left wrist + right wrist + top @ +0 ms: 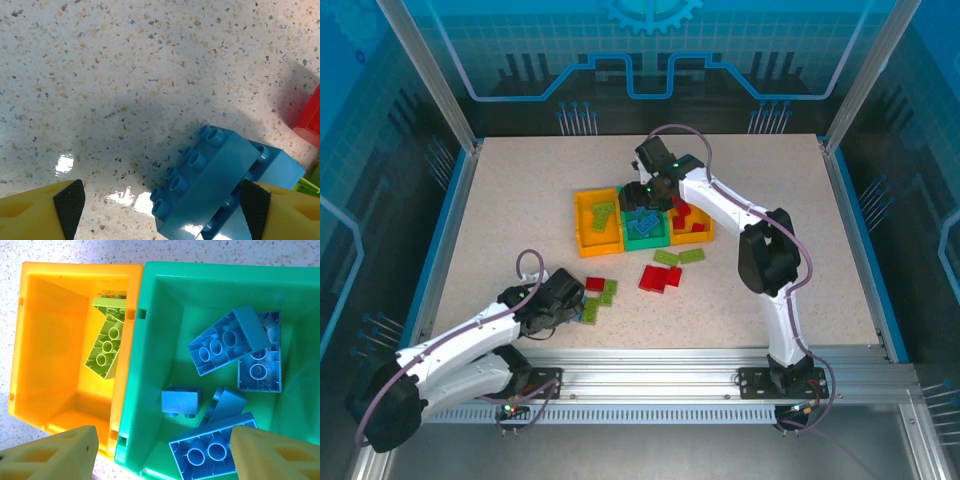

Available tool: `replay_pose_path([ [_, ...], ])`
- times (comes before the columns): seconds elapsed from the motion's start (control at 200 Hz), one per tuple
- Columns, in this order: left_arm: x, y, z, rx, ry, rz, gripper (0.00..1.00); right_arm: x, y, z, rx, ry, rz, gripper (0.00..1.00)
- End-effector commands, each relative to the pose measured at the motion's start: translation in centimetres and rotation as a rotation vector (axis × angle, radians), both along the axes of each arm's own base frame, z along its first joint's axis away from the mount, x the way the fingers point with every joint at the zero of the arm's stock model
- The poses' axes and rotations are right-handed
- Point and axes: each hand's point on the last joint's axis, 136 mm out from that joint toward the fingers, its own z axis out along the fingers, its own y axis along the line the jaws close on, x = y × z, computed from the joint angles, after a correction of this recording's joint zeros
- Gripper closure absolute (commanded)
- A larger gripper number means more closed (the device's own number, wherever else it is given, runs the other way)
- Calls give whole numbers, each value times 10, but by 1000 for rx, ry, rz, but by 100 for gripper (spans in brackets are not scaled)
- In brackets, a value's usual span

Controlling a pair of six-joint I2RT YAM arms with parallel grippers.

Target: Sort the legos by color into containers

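The light blue studded plastic brick (pixel 210 185) lies tilted on the near left of the speckled table (pixel 125 75), propped on a second blue brick (pixel 277 167), seemingly against one pad of the left pincer (pixel 162 201) and well clear of the other — jaws wide, gripping nothing. Closing from here could skate it sideways or pinch both bricks together (the tilt offers poor faces). The right pincer (pixel 162 440), part open and empty, hangs over the green plastic bin (pixel 152 365), far centre.

You can read no text, number, label or brand anywhere here. The one sign is a gear outline (pixel 652 12) with circuit-like lines, printed on the blue back panel (pixel 520 50), without lettering.
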Motion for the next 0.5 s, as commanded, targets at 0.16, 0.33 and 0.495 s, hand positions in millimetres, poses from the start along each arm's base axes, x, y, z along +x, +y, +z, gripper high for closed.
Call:
replay_pose_path([
  [0.16,0,-8,-8,-15,11,-52,15,-11,-2,2,-21,12,18,28],
  [0.33,-5,-5,-17,0,50,-37,17,-11,-3,2,-24,12,17,28],
  [0.495,-4,-5,-20,-8,39,-14,21,-12,-6,0,-31,15,14,28],
])
